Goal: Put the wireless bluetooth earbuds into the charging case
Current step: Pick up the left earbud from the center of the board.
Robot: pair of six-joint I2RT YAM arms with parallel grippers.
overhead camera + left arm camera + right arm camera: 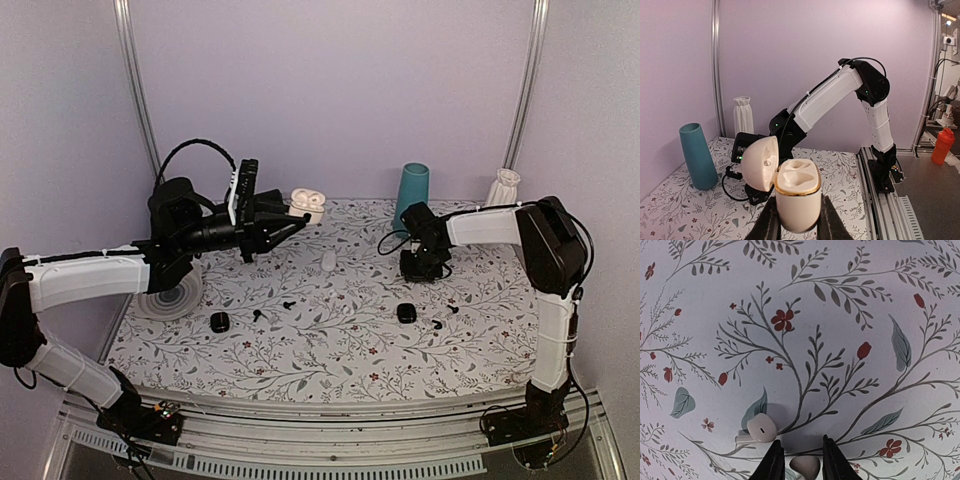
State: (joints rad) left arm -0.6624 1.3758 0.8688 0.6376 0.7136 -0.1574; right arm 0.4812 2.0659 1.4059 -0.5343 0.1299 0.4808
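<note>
My left gripper (296, 224) (799, 202) is shut on the cream charging case (308, 204) (797, 187), held up above the table's back left. The case has a gold rim, its lid (761, 162) hangs open, and both sockets are empty. At the back right, my right gripper (425, 268) (800, 444) points down at the cloth. Its jaws stand narrowly open on either side of one white earbud (805, 467), with a thin gap on each side. A second white earbud (760, 430) lies on the cloth just left of the left finger (774, 460).
Two small black cases (219, 321) (406, 313) and several black earbuds (258, 314) (437, 324) lie on the flowered cloth. A white oblong thing (328, 261) lies mid-table. A teal cup (411, 192) and a white vase (505, 187) stand at the back. A grey disc (168, 297) lies at the left.
</note>
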